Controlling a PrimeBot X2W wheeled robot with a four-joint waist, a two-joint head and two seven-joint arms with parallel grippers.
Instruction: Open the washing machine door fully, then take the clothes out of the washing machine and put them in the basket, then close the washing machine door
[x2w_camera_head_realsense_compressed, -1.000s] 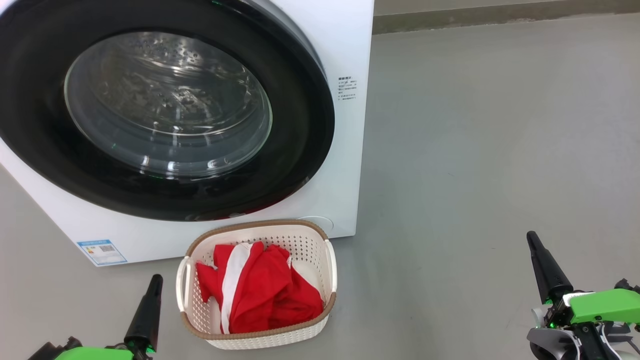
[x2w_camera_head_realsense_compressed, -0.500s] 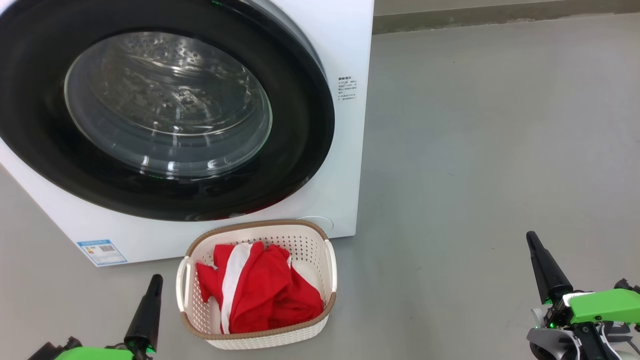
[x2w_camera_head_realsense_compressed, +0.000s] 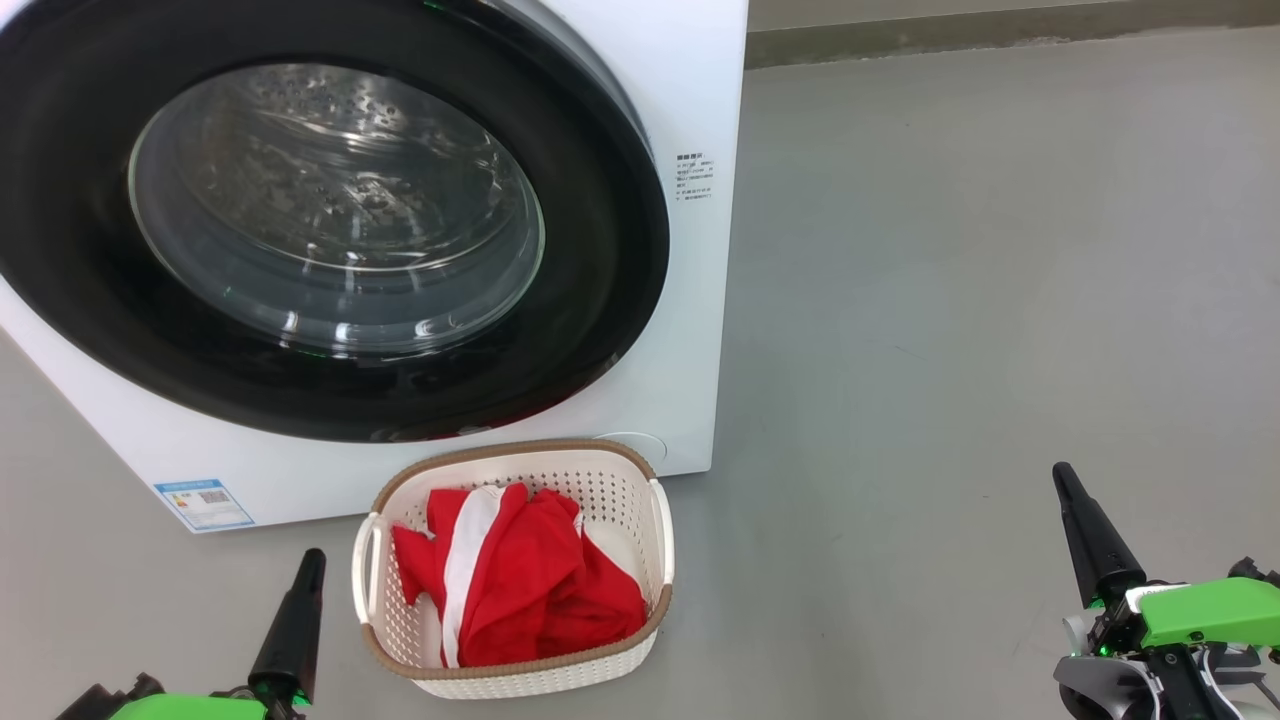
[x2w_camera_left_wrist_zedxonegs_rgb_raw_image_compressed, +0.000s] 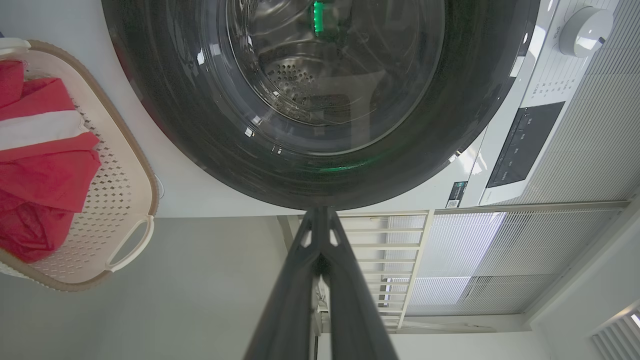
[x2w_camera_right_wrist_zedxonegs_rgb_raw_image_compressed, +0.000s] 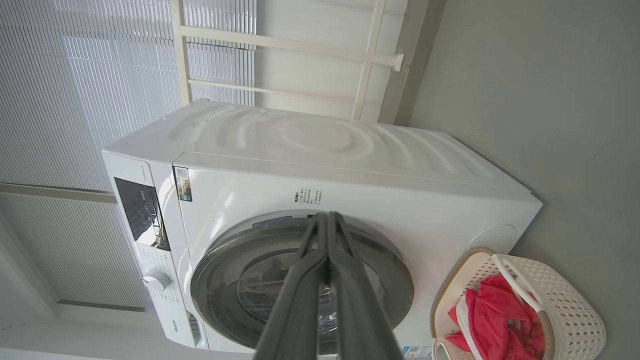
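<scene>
Nothing has changed over the last second: both pincers, the basket and the machine sit exactly where they were. The left pincer (x2w_camera_head_realsense_compressed: 312, 560) hangs low with its two dark fingers pressed together, holding nothing. The right pincer (x2w_camera_head_realsense_compressed: 1062, 478) is likewise closed tight and empty, well off to the other side over the bare grey floor (x2w_camera_head_realsense_compressed: 950, 300). Just to the right of the left pincer's tip stands the basket (x2w_camera_head_realsense_compressed: 520, 452), with the red, white-striped clothes (x2w_camera_head_realsense_compressed: 530, 590) heaped inside it; neither pincer touches it. Ahead of the left pincer and beyond the basket, the washing machine door (x2w_camera_head_realsense_compressed: 600, 250) lies shut against the front of the washing machine (x2w_camera_head_realsense_compressed: 705, 80), steel drum showing through its glass. In the left wrist view the joined fingertips of that pincer (x2w_camera_left_wrist_zedxonegs_rgb_raw_image_compressed: 320, 214) point at the door's black rim, apart from it. In the right wrist view the closed right pincer (x2w_camera_right_wrist_zedxonegs_rgb_raw_image_compressed: 327, 217) points toward the door's upper edge, with the basket off to its lower right.
</scene>
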